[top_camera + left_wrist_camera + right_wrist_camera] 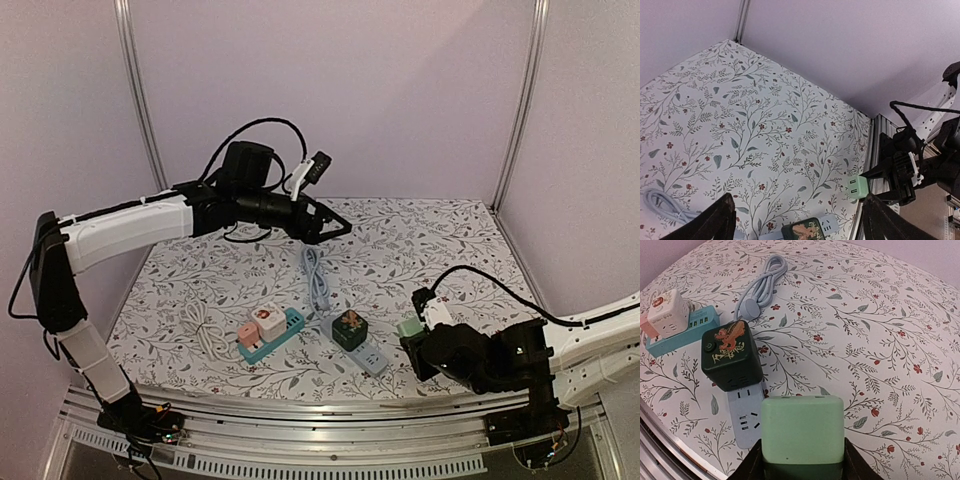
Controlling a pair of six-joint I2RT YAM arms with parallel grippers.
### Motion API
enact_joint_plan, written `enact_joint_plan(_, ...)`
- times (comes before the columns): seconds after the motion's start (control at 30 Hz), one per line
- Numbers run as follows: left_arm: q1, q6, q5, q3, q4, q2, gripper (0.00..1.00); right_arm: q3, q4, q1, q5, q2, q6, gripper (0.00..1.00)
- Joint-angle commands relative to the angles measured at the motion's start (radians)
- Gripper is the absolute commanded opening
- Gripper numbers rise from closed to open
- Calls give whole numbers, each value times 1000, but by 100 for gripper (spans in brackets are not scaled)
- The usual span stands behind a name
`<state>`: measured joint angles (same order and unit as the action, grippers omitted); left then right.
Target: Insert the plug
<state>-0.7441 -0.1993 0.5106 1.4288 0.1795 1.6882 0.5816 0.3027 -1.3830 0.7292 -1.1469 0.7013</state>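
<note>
Right gripper [802, 456]: partly closed, clamped on green plug [802, 427].
Left gripper [335, 225]: spread wide, holding nothing, raised toward 12 o'clock of table [450, 240].
Plug place: top view, 3 o'clock of grey power strip [372, 357], just beside.

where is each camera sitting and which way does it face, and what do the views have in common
top external: above and behind the robot, looking down on the floral table; left arm and right arm both show.
left wrist: high over the table, facing the right arm; the open left pincer's fingers frame the bottom.
right wrist: low at the near edge, looking across the grey strip; the right pincer clamps the green adapter.
shared: all three show the green adapter and dark green cube.
</note>
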Motion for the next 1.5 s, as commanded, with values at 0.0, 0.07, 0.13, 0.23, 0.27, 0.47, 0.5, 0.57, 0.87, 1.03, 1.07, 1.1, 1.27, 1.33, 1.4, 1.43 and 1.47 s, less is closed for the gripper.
enact_joint_plan(0.0, -1, -52, 155, 41, 76, 44, 86, 22, -131, -7, 111, 9, -153, 0)
enact_joint_plan(0.07, -12, -44, 169, 61, 115, 65, 83, 24, -161, -8, 147, 10, -203, 0)
enact_joint_plan(0.13, -25, -34, 176, 79, 142, 83, 82, 13, -212, -8, 168, 19, -253, 0)
enact_joint_plan(0.23, -47, -29, 201, 108, 171, 118, 81, -25, -336, -9, 158, 50, -371, 0)
enact_joint_plan(0.27, -52, -29, 213, 119, 178, 129, 80, -37, -367, -8, 151, 59, -404, 0)
enact_joint_plan(0.47, -84, -44, 260, 183, 193, 197, 77, -80, -467, -8, 118, 131, -565, 0)
enact_joint_plan(0.5, -89, -46, 270, 195, 197, 209, 77, -87, -479, -8, 112, 139, -591, 0)
enact_joint_plan(0.57, -101, -49, 295, 220, 206, 231, 76, -94, -495, -8, 107, 155, -627, 0)
enact_joint_plan(0.87, -149, -76, 372, 288, 221, 301, 72, -118, -564, -7, 89, 165, -773, 0)
enact_joint_plan(1.03, -162, -84, 391, 299, 221, 320, 69, -112, -572, -6, 107, 153, -809, 0)
enact_joint_plan(1.07, -165, -84, 392, 298, 221, 320, 68, -111, -572, -6, 113, 151, -811, 0)
enact_joint_plan(1.1, -168, -83, 394, 298, 221, 320, 68, -109, -571, -6, 115, 149, -817, 0)
enact_joint_plan(1.27, -182, -84, 405, 304, 224, 319, 67, -110, -570, -7, 136, 142, -827, 0)
enact_joint_plan(1.33, -187, -86, 401, 305, 224, 317, 67, -111, -570, -7, 144, 136, -829, 0)
enact_joint_plan(1.4, -194, -86, 399, 307, 225, 316, 67, -111, -570, -6, 144, 132, -830, 0)
enact_joint_plan(1.43, -197, -86, 399, 309, 228, 317, 66, -109, -569, -6, 144, 127, -832, 0)
enact_joint_plan(1.47, -200, -85, 400, 313, 231, 319, 66, -107, -570, -6, 142, 125, -833, 0)
